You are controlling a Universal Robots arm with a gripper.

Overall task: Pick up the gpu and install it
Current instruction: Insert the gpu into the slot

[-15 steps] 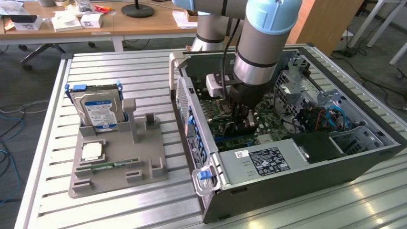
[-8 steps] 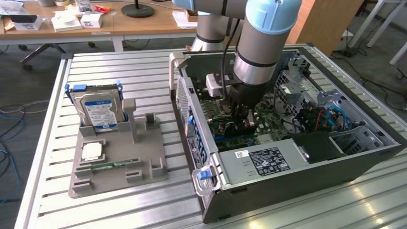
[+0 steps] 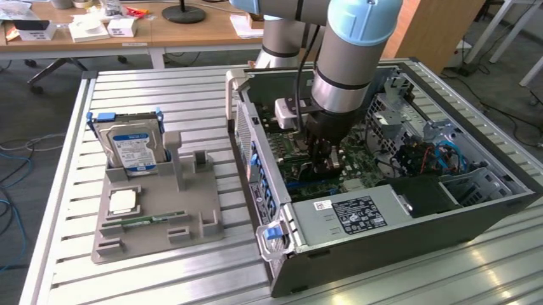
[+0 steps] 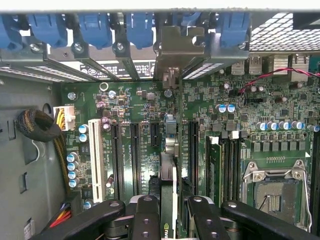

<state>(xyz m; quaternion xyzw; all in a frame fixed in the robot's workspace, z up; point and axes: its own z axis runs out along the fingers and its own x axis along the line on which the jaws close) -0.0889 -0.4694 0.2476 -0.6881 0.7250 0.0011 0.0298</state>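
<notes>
Gripper (image 4: 170, 217) deep inside the case (image 3: 407, 238), black fingers (image 4: 146, 217) pressed from both sides on the gpu (image 4: 168, 180). Card on edge, seen along its thin top, upright over the motherboard (image 4: 140, 107) among the long black slots; seated or just above, impossible to tell. Grey bracket (image 4: 176, 46) at the card's far end, up against the case's rear wall, under the row of blue clips (image 4: 137, 27). White slot (image 4: 96, 160) a few slots off to one side of the card; on the other side, memory slots, then the bare socket (image 4: 274, 192). Arm (image 3: 352, 57) straight down through the case's open side. Grey supply box (image 3: 352, 216) in the case's rear corner. Case on the table (image 3: 170, 89), toward its edge at the exterior view's right. Beside it, toward the table's other edge, grey holder (image 3: 191, 184) with the drive (image 3: 131, 149) upright at its back and a green stick (image 3: 149, 220) flat near its front edge.
</notes>
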